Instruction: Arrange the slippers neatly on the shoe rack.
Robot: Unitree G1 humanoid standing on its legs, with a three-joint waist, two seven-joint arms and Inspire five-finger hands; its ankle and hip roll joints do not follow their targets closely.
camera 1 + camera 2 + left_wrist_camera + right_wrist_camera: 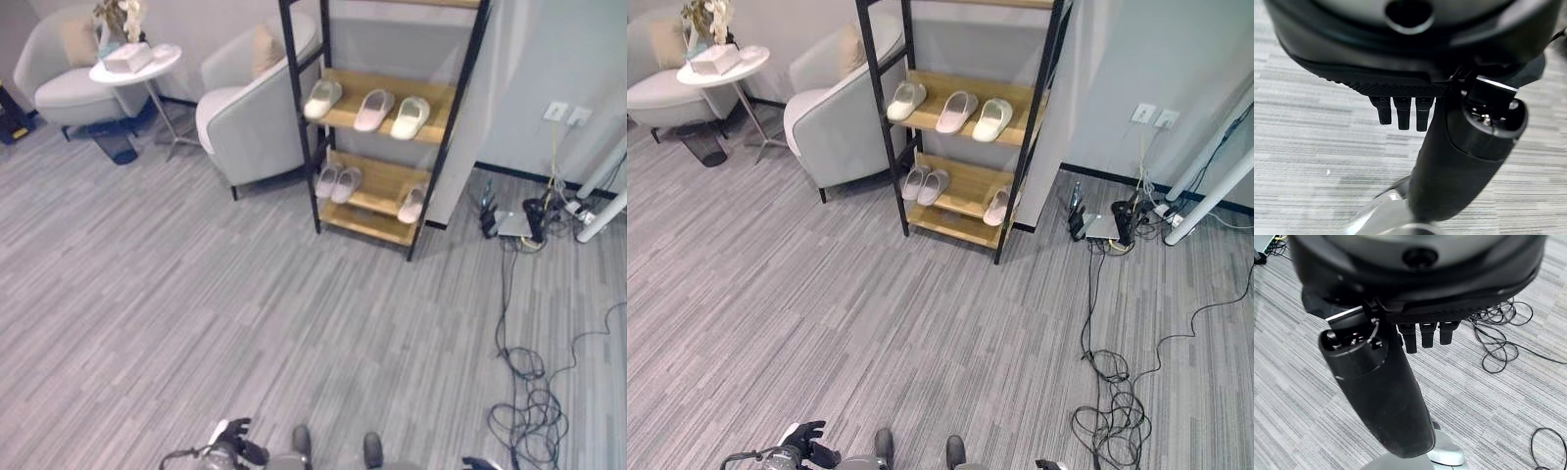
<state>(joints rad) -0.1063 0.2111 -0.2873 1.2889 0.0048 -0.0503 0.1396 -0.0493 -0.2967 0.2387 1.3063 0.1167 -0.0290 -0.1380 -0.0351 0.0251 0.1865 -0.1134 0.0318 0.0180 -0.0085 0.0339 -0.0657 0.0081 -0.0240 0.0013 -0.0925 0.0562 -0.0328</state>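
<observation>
- As far as can be judged from where things lie, the task looks nearly finished: every slipper that can be seen is already on the shoe rack (396, 223), and none is seen on the floor (245, 323).
- Six slippers are counted. Three stand side by side on the upper shelf (392, 122): a pale one (322, 99), a pinkish one (373, 110) and a greenish one (409, 117).
- Three more are on the lower shelf (377, 181): a close pair (338, 183) at its left end, and a single slipper (412, 204) at the right end, well apart from the pair and seemingly close to the front edge.
- What may be left is squaring up that single slipper; whether its mate exists cannot be told.
- The left hand (1400, 110) is seen with fingers hanging straight, and nothing is held.
- The right hand (1425, 335) is likewise relaxed, and nothing is held.
- Both hands are kept low, well apart from the rack.
</observation>
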